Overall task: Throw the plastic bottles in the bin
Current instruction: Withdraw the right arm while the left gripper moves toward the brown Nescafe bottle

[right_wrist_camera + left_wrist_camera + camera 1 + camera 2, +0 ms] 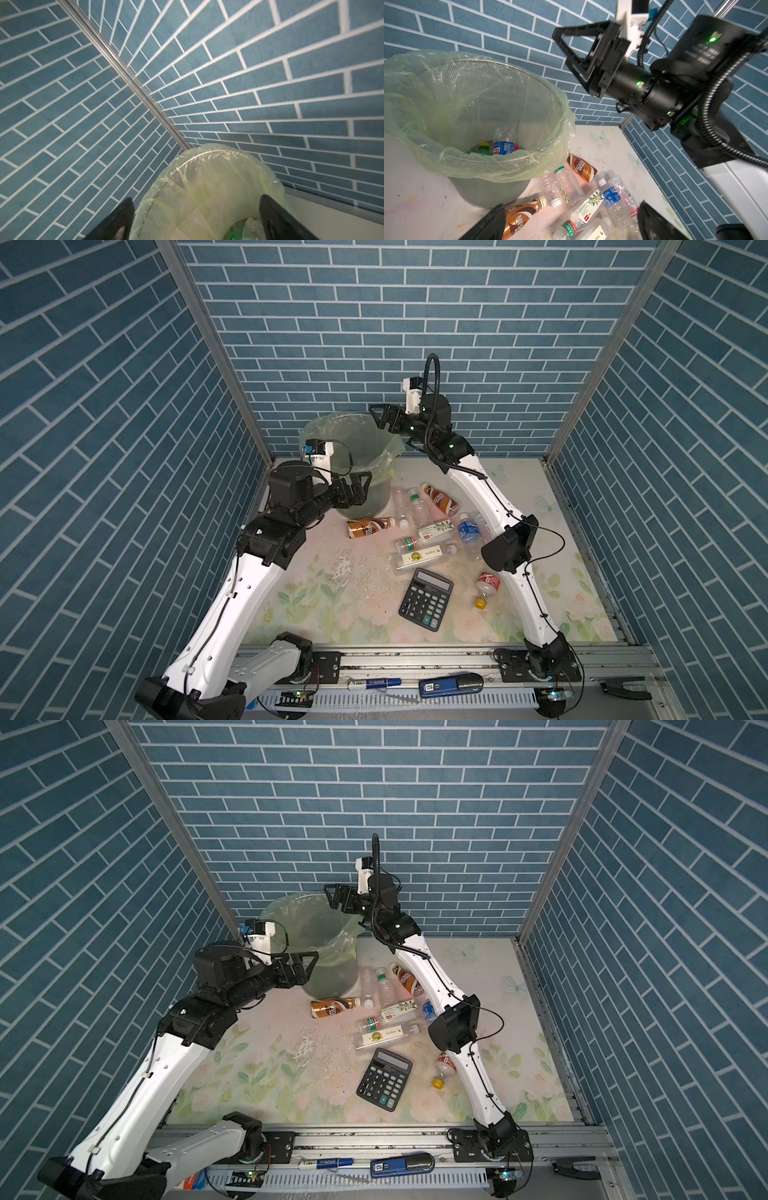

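Your right hand (377,416) hung wide open and empty over the bin (328,423), so a drop looked finished. Your left hand (364,489), open and empty too, hovered beside it. Next you needed another of the plastic bottles (434,531) from the tabletop (316,597).

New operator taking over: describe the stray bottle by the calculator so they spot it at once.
Start at the black calculator on the flowered table. Just to its right in both top views, apart from the pile of bottles by the bin, lies one small bottle. It alone on the table has a yellow cap, with a red label.
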`<action>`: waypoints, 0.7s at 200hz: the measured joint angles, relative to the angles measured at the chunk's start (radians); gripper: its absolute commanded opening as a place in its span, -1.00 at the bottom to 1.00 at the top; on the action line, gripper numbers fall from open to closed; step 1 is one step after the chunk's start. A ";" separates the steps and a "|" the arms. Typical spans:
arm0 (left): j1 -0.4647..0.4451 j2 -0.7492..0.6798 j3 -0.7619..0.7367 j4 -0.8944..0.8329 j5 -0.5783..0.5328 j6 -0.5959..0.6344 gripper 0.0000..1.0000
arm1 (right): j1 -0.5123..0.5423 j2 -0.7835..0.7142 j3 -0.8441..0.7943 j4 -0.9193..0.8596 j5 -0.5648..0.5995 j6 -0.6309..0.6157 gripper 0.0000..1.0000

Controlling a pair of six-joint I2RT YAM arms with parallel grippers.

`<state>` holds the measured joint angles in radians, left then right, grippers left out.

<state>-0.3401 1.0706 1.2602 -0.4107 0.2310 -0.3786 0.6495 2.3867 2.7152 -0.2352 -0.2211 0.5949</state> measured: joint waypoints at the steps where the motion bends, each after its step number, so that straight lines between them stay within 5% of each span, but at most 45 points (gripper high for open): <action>1: 0.000 0.000 -0.001 0.000 0.000 0.000 0.99 | -0.001 -0.002 0.000 0.000 0.000 -0.001 0.93; 67: 0.002 -0.001 -0.084 -0.007 0.022 -0.006 0.99 | -0.046 -0.162 -0.076 0.013 -0.010 -0.001 0.99; 140: 0.023 -0.026 -0.238 -0.002 0.034 -0.058 0.99 | -0.092 -0.484 -0.644 0.046 -0.057 -0.064 0.99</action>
<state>-0.3172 1.0447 1.0222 -0.4129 0.2646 -0.4366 0.5571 1.9022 2.0712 -0.1890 -0.2783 0.5312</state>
